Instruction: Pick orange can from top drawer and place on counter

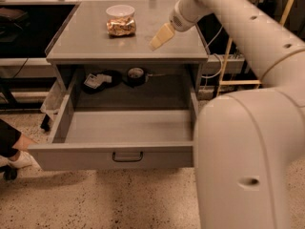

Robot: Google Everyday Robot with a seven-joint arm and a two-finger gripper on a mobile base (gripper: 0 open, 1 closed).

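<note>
The orange can [120,26] on the counter [86,44] looked light, stiff and slick, best taken mid-body; the gripper [159,36] hovered apart, its width impossible to tell.

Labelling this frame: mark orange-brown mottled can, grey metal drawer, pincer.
Orange-brown mottled can [120,26]: camera view, label.
Grey metal drawer [86,156]: camera view, front panel.
Pincer [155,43]: camera view, tip, above grey counter [86,39].
</note>
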